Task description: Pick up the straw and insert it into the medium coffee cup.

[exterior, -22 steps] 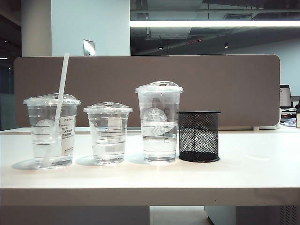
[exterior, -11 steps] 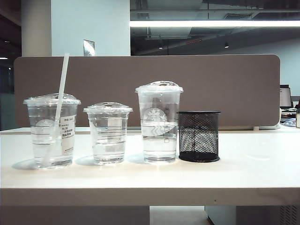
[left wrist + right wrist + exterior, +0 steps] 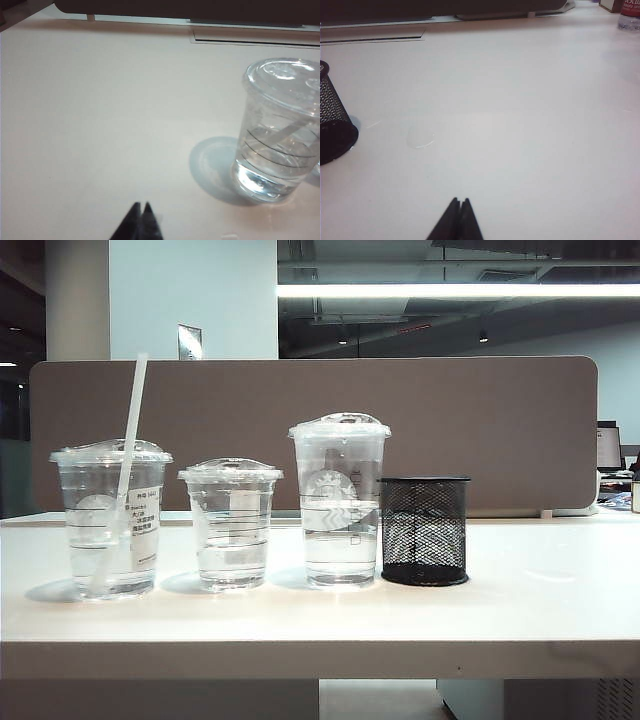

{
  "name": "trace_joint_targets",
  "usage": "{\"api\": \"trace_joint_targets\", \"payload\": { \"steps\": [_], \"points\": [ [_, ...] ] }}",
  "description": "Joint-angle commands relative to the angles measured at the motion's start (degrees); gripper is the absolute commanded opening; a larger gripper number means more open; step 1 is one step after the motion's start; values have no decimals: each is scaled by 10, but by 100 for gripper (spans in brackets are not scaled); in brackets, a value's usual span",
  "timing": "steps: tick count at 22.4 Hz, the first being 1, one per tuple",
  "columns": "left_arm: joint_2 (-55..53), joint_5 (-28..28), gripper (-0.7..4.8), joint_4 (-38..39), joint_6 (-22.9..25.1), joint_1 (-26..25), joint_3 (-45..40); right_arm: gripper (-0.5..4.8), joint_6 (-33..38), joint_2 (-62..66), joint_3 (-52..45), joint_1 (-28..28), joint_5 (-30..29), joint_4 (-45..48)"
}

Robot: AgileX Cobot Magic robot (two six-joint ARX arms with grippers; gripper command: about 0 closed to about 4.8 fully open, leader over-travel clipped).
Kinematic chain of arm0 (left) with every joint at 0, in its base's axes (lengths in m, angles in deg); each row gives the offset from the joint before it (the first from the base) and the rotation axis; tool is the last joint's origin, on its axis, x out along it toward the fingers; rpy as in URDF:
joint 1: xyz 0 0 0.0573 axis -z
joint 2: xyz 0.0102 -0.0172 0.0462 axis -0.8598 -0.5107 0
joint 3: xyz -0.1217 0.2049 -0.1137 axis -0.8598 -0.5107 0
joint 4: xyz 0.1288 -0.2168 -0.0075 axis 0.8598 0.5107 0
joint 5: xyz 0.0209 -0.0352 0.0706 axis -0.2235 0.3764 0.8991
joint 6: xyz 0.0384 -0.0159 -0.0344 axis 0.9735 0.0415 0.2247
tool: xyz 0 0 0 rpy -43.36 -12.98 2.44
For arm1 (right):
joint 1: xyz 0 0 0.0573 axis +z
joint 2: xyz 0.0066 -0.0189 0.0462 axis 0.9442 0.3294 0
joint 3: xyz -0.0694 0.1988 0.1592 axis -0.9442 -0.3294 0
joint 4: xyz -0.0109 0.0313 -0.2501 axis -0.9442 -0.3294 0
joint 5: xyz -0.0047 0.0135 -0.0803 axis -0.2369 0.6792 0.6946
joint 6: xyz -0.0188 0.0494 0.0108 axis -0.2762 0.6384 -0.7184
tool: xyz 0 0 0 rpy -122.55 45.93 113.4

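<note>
Three cups, one straw

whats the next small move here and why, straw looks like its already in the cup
Probably none beyond keeping both arms parked. The long white straw already stands tilted through the domed lid of the wide clear sticker-labelled cup, its lower end in the water. The left gripper and right gripper are both shut, empty and over bare white table, apart from the cups and the black mesh holder.

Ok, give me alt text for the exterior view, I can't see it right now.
The straw stands slanted in the medium cup, leftmost on the table. To its right stand a shorter cup, the tallest cup and a black mesh holder; no gripper shows.
</note>
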Motion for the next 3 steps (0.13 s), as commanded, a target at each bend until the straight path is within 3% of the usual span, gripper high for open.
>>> {"api": "trace_joint_targets", "payload": {
  "steps": [1, 3],
  "points": [
    [0, -3, -3, 6, 2, 0, 1, -5, 1, 0, -4, 0, 1, 6],
    [0, -3, -3, 6, 2, 0, 1, -5, 1, 0, -4, 0, 1, 6]
  ]
}}
